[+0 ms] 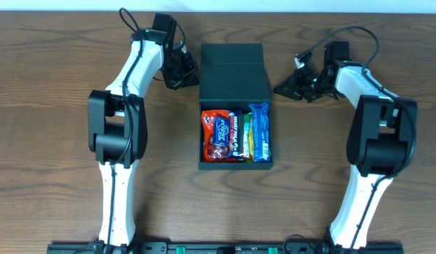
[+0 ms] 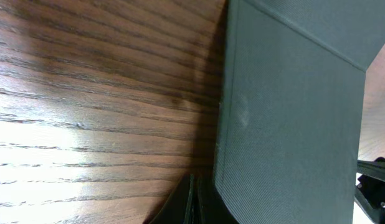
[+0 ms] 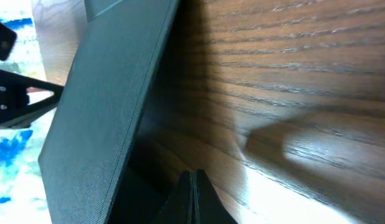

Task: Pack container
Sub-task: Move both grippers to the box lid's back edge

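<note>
The dark green-black container (image 1: 235, 164) sits at the table's middle. Its flap lid (image 1: 232, 74) stands open at the back. Inside lie a red snack packet (image 1: 216, 134), a green bar (image 1: 247, 137) and a blue bar (image 1: 260, 132). My left gripper (image 1: 190, 74) is shut and empty, its tips at the lid's left edge. In the left wrist view the lid (image 2: 286, 124) fills the right side beside the shut fingers (image 2: 192, 199). My right gripper (image 1: 280, 89) is shut and empty, just right of the lid. In the right wrist view the lid (image 3: 105, 112) rises left of the fingers (image 3: 192, 196).
The wooden table (image 1: 56, 106) spreads round the box on all sides. Both arm bases stand at the table's front edge, left and right of the box.
</note>
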`<state>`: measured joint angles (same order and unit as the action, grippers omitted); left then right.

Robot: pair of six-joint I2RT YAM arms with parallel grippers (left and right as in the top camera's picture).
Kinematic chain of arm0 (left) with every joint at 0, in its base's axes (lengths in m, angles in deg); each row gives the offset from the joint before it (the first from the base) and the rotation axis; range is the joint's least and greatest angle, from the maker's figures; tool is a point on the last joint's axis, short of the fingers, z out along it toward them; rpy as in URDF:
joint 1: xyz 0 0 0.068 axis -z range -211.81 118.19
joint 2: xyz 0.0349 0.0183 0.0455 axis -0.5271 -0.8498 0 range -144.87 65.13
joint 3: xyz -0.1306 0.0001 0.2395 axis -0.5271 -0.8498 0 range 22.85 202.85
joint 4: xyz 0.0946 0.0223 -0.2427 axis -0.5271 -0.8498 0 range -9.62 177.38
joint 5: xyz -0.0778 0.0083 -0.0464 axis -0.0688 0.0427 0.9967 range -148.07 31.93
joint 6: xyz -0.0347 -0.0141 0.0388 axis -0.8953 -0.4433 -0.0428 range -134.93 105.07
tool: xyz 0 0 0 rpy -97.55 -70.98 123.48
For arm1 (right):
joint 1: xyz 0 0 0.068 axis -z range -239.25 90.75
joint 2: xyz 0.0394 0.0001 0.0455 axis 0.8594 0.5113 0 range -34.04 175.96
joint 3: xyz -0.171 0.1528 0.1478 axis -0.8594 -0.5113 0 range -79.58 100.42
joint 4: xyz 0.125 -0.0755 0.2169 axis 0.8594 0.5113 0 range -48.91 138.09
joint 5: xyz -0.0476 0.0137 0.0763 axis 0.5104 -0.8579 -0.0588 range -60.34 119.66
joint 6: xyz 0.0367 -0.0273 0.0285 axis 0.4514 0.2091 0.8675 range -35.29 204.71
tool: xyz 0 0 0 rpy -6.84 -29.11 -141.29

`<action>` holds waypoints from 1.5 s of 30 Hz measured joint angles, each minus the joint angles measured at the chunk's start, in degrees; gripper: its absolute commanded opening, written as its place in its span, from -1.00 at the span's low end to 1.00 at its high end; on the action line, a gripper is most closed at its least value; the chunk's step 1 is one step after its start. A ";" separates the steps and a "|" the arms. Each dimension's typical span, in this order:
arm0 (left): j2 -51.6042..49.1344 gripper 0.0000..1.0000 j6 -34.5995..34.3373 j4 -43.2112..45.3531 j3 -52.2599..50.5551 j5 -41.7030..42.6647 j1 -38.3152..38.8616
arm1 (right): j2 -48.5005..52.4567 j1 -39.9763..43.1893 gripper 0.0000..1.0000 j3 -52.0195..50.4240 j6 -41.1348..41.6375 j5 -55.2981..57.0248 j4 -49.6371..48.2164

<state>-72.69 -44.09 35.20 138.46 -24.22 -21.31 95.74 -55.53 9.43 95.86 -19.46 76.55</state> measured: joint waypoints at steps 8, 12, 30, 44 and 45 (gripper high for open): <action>-0.13 -0.89 -1.42 -0.09 0.00 0.31 0.00 | 0.61 -0.24 -0.98 0.02 0.44 -2.97 -1.49; -0.33 -0.88 -2.16 -0.17 0.00 0.46 0.00 | 2.45 -0.98 -0.98 0.07 0.46 -4.81 -1.66; -0.57 -0.88 -1.66 1.81 0.00 2.78 -0.28 | 3.93 -3.04 -0.97 0.07 1.53 -15.96 -15.82; -0.50 -0.88 2.49 6.43 0.00 9.44 -1.05 | 3.50 -2.71 -0.97 3.67 0.11 -21.64 -16.98; -0.44 -0.89 3.28 6.45 0.00 9.73 -1.07 | 3.19 -2.69 -0.97 3.67 -0.11 -21.59 -16.79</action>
<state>-73.13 -40.82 41.65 138.46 -14.50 -22.38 98.93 -58.21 13.11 95.75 -41.06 59.77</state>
